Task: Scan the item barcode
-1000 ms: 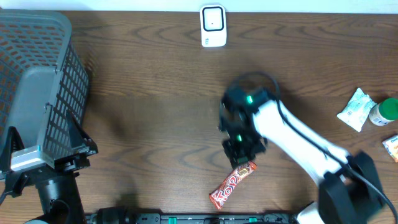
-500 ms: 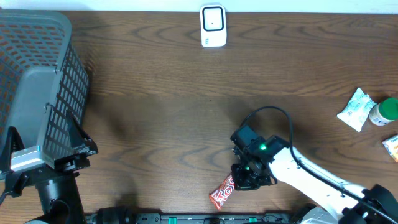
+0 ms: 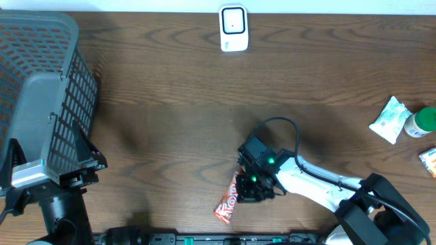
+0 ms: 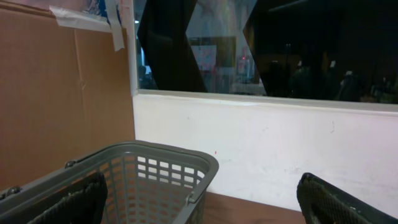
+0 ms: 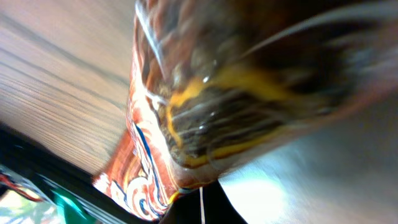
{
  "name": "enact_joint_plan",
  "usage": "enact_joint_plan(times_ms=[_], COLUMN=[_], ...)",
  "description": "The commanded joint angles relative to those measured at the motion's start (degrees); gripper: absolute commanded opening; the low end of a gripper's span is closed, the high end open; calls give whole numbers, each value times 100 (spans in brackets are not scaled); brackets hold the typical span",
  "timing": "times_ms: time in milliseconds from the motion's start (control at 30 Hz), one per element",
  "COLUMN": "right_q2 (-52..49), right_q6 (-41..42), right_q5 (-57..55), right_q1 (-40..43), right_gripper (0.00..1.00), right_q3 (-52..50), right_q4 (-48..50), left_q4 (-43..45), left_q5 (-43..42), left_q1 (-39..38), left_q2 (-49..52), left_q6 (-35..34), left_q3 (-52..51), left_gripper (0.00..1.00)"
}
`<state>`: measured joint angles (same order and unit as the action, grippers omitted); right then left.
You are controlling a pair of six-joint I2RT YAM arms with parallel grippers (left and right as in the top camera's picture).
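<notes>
right gripper (image 3: pixel 246 193) shut, pushing against snack bar (image 3: pixel 225 204) | bar pushed left since a second ago, well apart from scanner (image 3: pixel 233 28) | left gripper (image 4: pixel 200 202) wide, idle | bar not grasped yet; carry to scanner pending

Wooden table (image 3: pixel 170 102) with scanner (image 3: pixel 233 28), basket (image 3: pixel 41 88), packet (image 3: pixel 390 119)

The overhead view was evenly lit and sharp, with a soft shadow on the table (image 3: pixel 136 146) beside the basket (image 3: pixel 41 75). In the right wrist view the wrapper (image 5: pixel 152 168) was too near, blurred, with white glare. The left wrist view was dim, its window (image 4: pixel 292 56) dark with reflections.
</notes>
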<state>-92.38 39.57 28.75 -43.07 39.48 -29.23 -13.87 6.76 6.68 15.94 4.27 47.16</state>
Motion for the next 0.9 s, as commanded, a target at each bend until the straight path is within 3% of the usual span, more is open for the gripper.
enact_joint_plan(times_ms=[0,167,367,500,867], right_q2=[-107,-107,-105,-90,-11], right_q6=[63,-214,-409,-638,-686], right_q5=[-238,-273,-271,2,-92], right_q1=[114,479,409,83,-1117], right_gripper=[1,1,1,1,1], right_q3=[310,1040,1464,1473,1534], right_q4=[256,317,-820,-1377,-1384], left_q4=[15,17,-2,-22,-22], left_q5=[-31,-31,-31,-31,-31], left_q1=[28,28,28,28,28], left_q2=[-46,-46,-46,-46,-46], left_q6=[-55,-52,-52,-52,-55], left_q3=[-24,-24,-24,-46,-98], left_gripper=[98,98,98,98,98])
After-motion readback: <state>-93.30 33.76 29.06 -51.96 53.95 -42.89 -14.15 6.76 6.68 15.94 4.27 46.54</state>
